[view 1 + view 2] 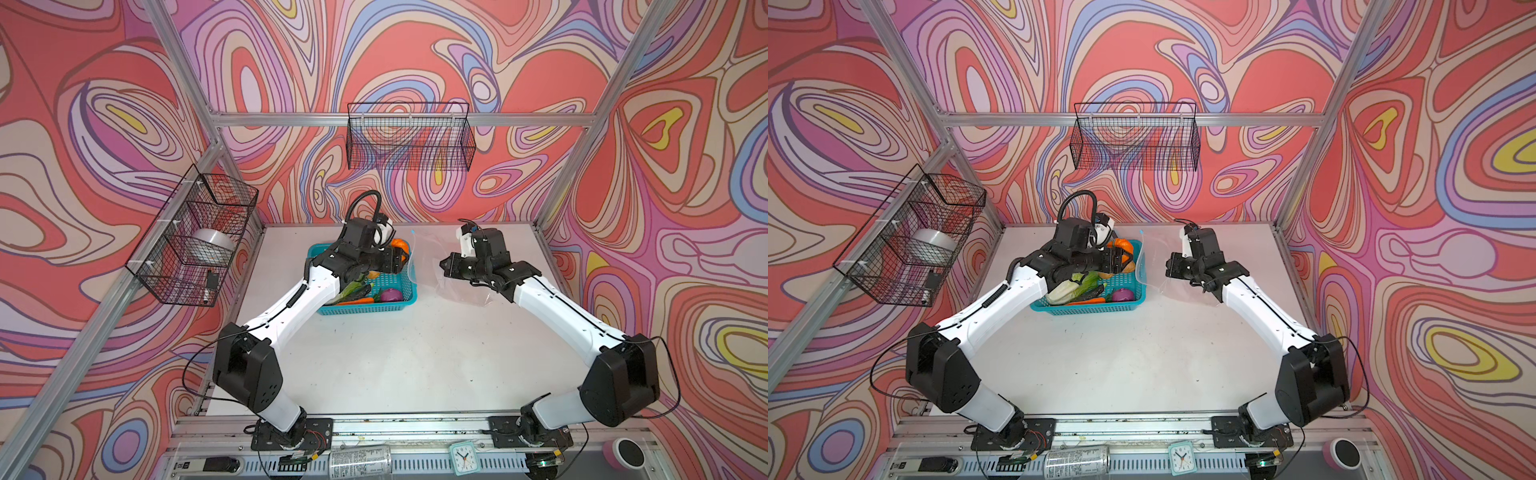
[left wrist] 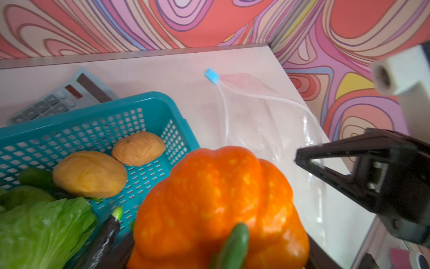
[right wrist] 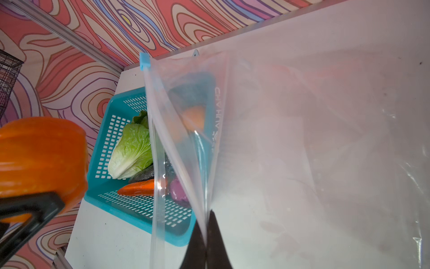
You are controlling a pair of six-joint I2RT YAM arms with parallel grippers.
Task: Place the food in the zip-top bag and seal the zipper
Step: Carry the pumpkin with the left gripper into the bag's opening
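My left pincer (image 1: pixel 1120 261) grips the pumpkin (image 2: pixel 221 198) over the basket (image 2: pixel 139 100). The zip-top bag (image 3: pixel 302 139), its mouth pinched up by my clenched right pincer (image 3: pixel 206 235), lies just rightward.

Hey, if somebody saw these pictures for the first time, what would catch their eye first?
Probably the bright orange pumpkin gripped in the left hand, over the teal basket of toy vegetables. Next, the clear zip-top bag beside it, its mouth edge pinched in the shut right hand. Swirling pink and orange walls surround everything.
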